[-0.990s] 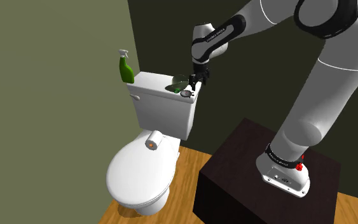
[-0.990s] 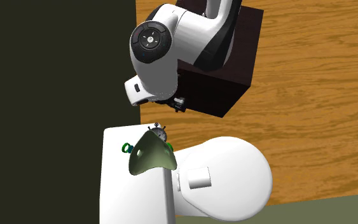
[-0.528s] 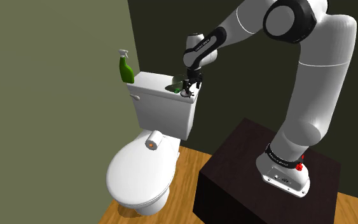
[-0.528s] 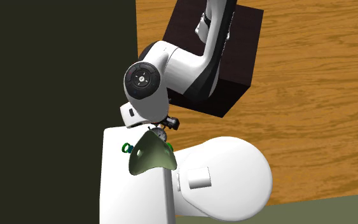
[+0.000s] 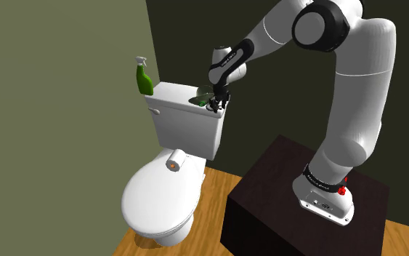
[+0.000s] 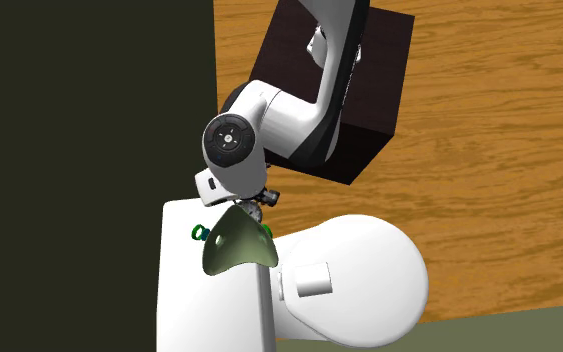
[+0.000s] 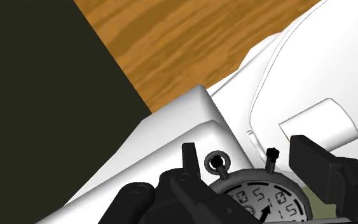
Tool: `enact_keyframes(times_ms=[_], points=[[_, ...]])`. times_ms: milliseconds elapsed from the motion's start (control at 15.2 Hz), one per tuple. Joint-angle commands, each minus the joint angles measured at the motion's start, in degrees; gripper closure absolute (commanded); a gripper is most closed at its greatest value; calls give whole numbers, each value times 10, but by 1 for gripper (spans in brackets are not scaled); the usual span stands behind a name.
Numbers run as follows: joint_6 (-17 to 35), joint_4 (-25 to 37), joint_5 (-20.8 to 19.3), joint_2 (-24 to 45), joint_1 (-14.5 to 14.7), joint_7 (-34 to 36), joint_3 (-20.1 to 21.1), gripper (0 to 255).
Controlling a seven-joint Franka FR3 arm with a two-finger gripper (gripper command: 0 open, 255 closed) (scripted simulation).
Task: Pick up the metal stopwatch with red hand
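End effector [image 7: 247,159]: low over the tank lid [image 7: 171,146], fingers [image 7: 315,162] apart, nothing gripped. Stopwatch [image 7: 261,198] lies flat on the lid, dial up, directly between the fingers. Whether the pads touch the case: cannot tell; no clasp visible.

Axis: case is round. Crown ring [image 7: 217,163] and side button [image 7: 272,155] point forward, away from the palm, past the fingertips. The closing line thus runs across the case, at right angles to the stem. Judgement: alignment looks good; closing alone should catch the rim, with no sideways shift wanted.

Edges: the lid's edge runs just beside the crown ring, with the floor [image 7: 171,38] below past it. Judgement: a forward nudge could slide the watch off. The case is thin and lies low, so the fingertips probably need to be nearly at the lid to catch it.

Room: greenish bowl [image 6: 237,245] sits just beside the end effector, on the side away from the stand [image 6: 334,90], close to the watch; touching or not, cannot tell. Space above is free. Judgement: a straight lift is the open way out.

Step in hand: grasp. Lift not yet done.
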Motion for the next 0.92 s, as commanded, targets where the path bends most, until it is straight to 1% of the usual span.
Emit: enact_keyframes(times_ms=[0, 528, 858], points=[[2, 0, 0, 1, 0, 0, 0, 255], [0, 1, 0, 2, 0, -1, 0, 255], [-32, 7, -5, -25, 1, 3, -3, 255]])
